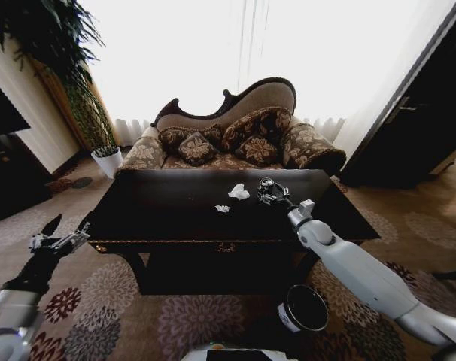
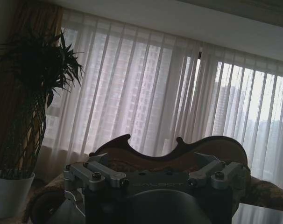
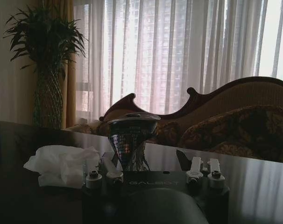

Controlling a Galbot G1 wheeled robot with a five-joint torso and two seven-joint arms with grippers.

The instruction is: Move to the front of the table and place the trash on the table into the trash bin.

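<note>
The dark glossy table (image 1: 175, 218) stands straight ahead. On it lie two crumpled white paper wads (image 1: 239, 192) (image 1: 223, 208); the larger wad (image 3: 62, 164) rests just beside my right gripper. A dented, shiny drink can (image 3: 132, 140) stands upright on the tabletop between the spread fingers of my right gripper (image 1: 264, 189) (image 3: 144, 160), which is open, with a gap on one side of the can. The black round trash bin (image 1: 303, 308) with a white label sits on the carpet under my right forearm. My left gripper (image 1: 66, 229) (image 2: 151, 161) hangs open off the table's left front corner.
A patterned sofa (image 1: 235, 139) with cushions stands close behind the table. A white plant pot (image 1: 107, 162) with a tall plant is at the back left. A dark door stands at the right. Flowered carpet (image 1: 138, 316) surrounds the table.
</note>
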